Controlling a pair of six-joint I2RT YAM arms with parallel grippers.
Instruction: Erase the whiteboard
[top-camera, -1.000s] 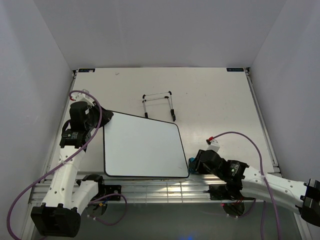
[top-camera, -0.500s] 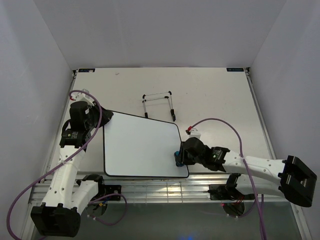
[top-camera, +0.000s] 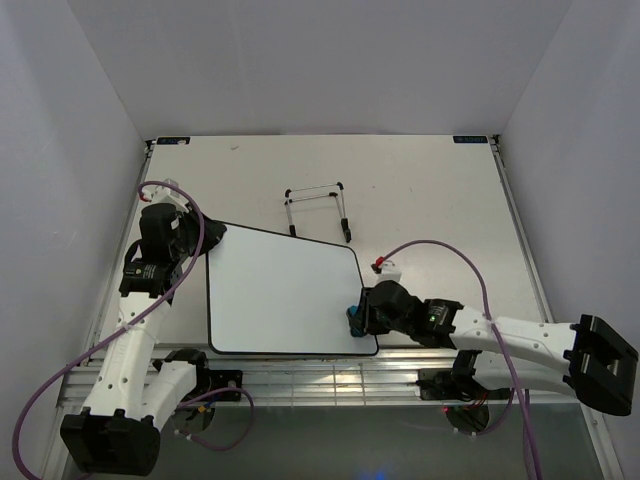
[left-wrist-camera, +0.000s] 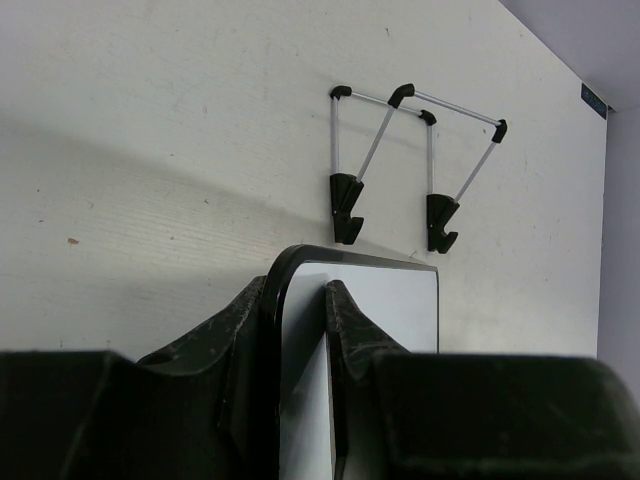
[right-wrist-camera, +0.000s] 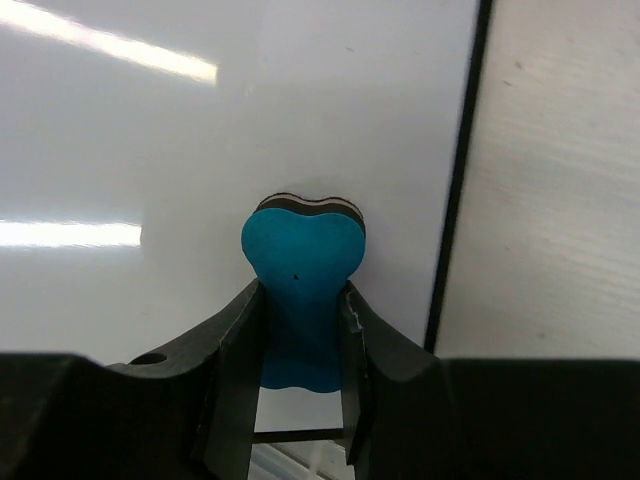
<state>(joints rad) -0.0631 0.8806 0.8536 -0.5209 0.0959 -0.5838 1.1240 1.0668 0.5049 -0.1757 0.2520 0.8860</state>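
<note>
The whiteboard (top-camera: 285, 295) is tilted with its far left corner up off the table, glossy white with a thin black rim; no red marks show on it. My left gripper (top-camera: 208, 238) is shut on the whiteboard's far left corner (left-wrist-camera: 300, 290), one finger on each side of the rim. My right gripper (top-camera: 357, 318) is shut on the blue bone-shaped eraser (right-wrist-camera: 300, 300) and holds it on the board's surface (right-wrist-camera: 200, 150) near the right rim, close to the near right corner.
The thin silver stand with black corners and feet lies on the table just beyond the board's far edge; it also shows in the left wrist view (left-wrist-camera: 400, 170). Grey walls close in the table on three sides. The metal rail (top-camera: 320, 380) runs along the near edge.
My right gripper has moved left with the eraser, from off the board's right edge onto the board near its right rim. The left arm and the board have not moved.
</note>
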